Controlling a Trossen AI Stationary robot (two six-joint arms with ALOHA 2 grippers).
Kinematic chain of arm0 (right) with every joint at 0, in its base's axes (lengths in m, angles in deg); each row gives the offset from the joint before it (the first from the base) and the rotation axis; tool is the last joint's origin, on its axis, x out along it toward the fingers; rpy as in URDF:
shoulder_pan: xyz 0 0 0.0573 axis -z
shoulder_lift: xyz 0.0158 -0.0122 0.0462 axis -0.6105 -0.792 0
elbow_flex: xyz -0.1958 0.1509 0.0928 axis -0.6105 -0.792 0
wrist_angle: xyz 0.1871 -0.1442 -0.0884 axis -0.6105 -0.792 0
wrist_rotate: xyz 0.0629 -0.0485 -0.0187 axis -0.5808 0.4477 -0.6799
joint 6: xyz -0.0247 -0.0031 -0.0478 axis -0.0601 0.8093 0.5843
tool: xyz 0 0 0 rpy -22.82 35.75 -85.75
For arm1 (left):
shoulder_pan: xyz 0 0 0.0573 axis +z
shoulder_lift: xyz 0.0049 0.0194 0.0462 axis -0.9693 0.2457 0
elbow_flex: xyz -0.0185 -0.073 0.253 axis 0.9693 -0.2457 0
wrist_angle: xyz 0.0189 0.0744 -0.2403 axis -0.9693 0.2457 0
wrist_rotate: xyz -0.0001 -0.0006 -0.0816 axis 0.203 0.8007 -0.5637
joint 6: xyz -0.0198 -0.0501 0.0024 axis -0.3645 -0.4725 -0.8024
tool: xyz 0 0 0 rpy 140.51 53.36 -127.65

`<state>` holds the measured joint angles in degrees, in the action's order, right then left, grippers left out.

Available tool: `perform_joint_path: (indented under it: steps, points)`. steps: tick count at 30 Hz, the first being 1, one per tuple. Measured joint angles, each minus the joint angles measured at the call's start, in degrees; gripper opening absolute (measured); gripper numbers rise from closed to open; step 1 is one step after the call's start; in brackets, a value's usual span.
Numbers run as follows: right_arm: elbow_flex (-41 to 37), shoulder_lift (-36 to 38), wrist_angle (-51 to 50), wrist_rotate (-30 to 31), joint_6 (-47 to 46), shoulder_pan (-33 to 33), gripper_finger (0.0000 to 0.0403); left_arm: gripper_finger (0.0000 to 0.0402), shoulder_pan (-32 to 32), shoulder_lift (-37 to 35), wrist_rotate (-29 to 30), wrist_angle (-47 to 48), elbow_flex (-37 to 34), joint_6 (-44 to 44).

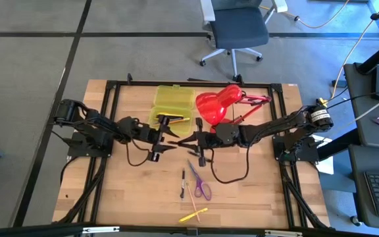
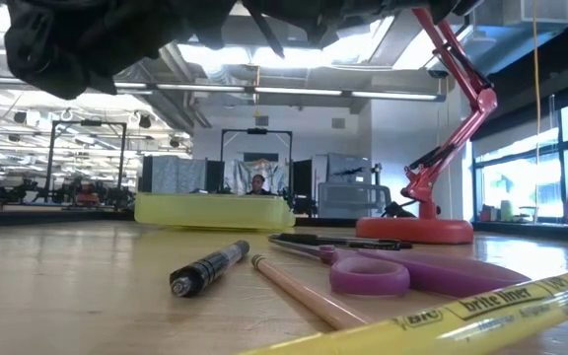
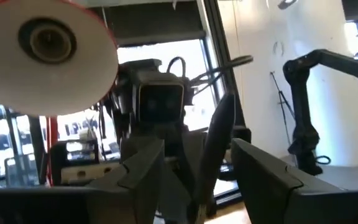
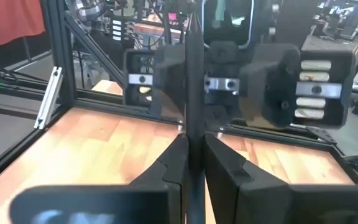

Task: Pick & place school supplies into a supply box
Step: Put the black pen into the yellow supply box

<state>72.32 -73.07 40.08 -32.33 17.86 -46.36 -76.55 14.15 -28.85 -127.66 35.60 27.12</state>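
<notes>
My right gripper is shut on a thin black pen above the table's middle. My left gripper faces it, open, with its fingers on either side of the same pen; I cannot tell if they touch it. The translucent yellow-green supply box lies open at the far middle, also in the low view. Purple-handled scissors, a black marker, a pencil and a yellow highlighter lie flat on the near part of the table. My right gripper pinches the black pen's shaft between its two fingers. The fingers come level from the table's right and lie across the pen. The pen is lifted clear of the table and sticks out past both sides of the fingers.
A red desk lamp stands just right of the box, its head just beyond my right gripper; its base shows in the low view. A black frame borders the table. An office chair stands beyond the far edge.
</notes>
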Motion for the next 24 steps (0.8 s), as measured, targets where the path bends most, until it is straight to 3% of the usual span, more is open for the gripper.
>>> perform_joint_path:
  steps: [17, 24]
  points:
    - [0.01, 0.00, -3.24, 0.41, 0.15, 0.02, 0.0046, 0.0026, 0.17, 0.03, 0.07, 4.41, 0.61, 2.56]
    - [0.04, -0.08, -10.33, 0.45, -1.02, 0.06, 0.0089, 0.0024, 0.11, 0.04, 2.98, 6.05, 0.61, 3.89]
